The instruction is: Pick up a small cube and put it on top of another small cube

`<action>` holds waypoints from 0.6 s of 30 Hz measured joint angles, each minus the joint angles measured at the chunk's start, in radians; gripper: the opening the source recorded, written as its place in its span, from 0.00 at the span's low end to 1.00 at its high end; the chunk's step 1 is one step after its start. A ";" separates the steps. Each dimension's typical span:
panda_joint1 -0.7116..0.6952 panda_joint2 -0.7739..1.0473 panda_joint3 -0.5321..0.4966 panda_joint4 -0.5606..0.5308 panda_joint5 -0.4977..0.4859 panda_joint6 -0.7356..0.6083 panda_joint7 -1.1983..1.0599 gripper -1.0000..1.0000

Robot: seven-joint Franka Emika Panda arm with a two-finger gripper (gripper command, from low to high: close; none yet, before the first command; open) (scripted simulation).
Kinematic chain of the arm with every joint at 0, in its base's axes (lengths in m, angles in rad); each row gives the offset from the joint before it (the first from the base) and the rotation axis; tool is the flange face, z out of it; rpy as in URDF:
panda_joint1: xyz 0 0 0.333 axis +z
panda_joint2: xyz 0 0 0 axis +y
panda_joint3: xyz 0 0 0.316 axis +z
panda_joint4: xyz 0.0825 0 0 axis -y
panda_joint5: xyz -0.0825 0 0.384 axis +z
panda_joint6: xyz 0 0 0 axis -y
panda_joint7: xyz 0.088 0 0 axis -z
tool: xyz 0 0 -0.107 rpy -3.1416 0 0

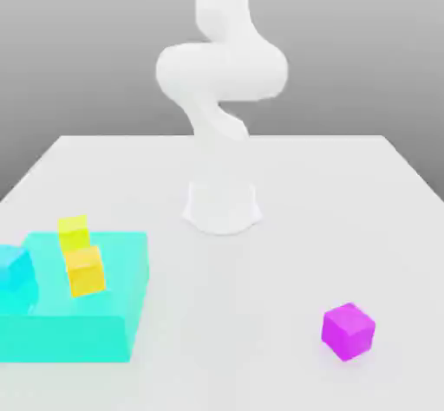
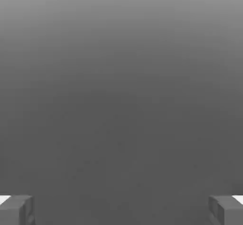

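Note:
The small magenta cube (image 1: 348, 331) rests on the white table, toward the front on the exterior view's right. The orange-yellow cube (image 1: 86, 270) sits on a flat cyan block at the exterior view's left, just in front of a paler lemon-yellow cube (image 1: 74, 230). The white arm (image 1: 220, 97) rises from its base at the table's middle and bends up out of the picture. In the hand view my gripper (image 2: 121, 210) is open, its two grey fingertips (image 2: 16, 210) standing far apart with nothing between them and only grey background beyond.
A flat cyan block (image 1: 74, 314) lies at the front on the exterior view's left. A cyan cube (image 1: 16, 277) sits on its left end. The arm's round base (image 1: 222, 207) stands mid-table. The white table (image 1: 260, 349) spreads between the block and the magenta cube.

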 joint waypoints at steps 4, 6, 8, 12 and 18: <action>0.058 0.151 0.018 -0.057 0.035 0.077 -0.032 0.50; 0.084 0.224 0.031 -0.085 0.048 0.114 -0.045 0.50; 0.109 0.296 0.046 -0.113 0.059 0.152 -0.056 0.50; 0.155 0.441 0.081 -0.168 0.069 0.226 -0.070 0.50; 0.215 0.658 0.147 -0.251 0.031 0.341 -0.053 0.50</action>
